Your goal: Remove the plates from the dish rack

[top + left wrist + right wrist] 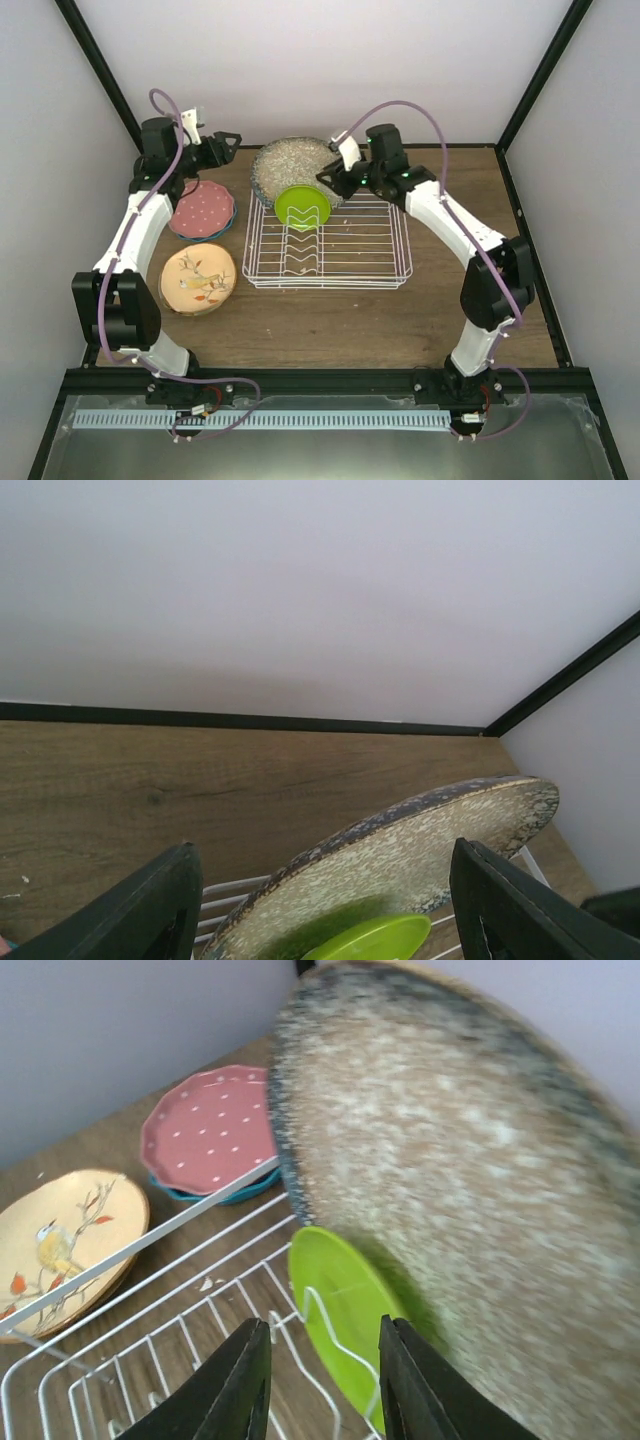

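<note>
The white wire dish rack (372,243) holds the large grey speckled plate (288,163), leaning at its back left, and the small lime green plate (303,207) upright in front of it. The pink dotted plate (202,209) lies on the blue plate (228,222) on the table to the left. The cream floral plate (198,279) lies nearer. I see no mint plate. My right gripper (323,1325) is open just above the lime plate (340,1295), with the grey plate (450,1180) behind. My left gripper (325,848) is open, facing the grey plate (430,845) from the left.
The back wall and black frame posts stand close behind the rack. The rack's upright wire dividers (345,1250) stand round the lime plate. The pink plate (205,1125) and cream plate (60,1235) lie left of the rack rim (130,1250).
</note>
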Motion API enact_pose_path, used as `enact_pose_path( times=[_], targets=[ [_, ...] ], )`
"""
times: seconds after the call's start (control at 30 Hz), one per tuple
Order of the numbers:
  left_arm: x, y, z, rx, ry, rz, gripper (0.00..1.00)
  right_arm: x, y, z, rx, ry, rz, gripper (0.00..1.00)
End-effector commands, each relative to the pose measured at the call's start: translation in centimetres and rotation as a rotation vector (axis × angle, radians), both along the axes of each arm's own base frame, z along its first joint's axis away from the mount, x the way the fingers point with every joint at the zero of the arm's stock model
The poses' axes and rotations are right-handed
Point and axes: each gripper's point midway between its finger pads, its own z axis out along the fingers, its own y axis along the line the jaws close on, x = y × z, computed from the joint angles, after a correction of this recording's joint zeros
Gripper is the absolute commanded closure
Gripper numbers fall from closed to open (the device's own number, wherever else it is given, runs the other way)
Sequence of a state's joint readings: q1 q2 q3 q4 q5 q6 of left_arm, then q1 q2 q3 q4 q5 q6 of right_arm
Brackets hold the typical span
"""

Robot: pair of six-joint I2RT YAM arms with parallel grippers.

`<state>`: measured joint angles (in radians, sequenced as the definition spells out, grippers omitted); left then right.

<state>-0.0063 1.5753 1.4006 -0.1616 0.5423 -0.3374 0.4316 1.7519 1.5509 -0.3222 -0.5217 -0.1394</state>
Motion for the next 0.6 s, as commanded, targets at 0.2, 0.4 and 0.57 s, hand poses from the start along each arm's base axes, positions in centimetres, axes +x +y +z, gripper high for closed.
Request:
enact_pose_path(
  times=[0.2, 0.4, 0.57],
  targets=[
    [-0.5, -0.2, 0.4, -0.004, -0.028, -0.018, 0.31, -1.0, 4.5, -2.9, -0.112, -0.089, 0.101, 0.71],
    [-0.7, -0.5, 0.1, -0.011, -0.017, -0.038, 0.31, 2.0, 5.4, -4.6, -0.159, -0.138, 0.078, 0.62],
    [-1.0, -0.6, -0.5, -0.013, -0.004, -0.045, 0.31, 4.0, 6.2, -6.3, -0.205, -0.156, 0.085, 0.58]
  ],
)
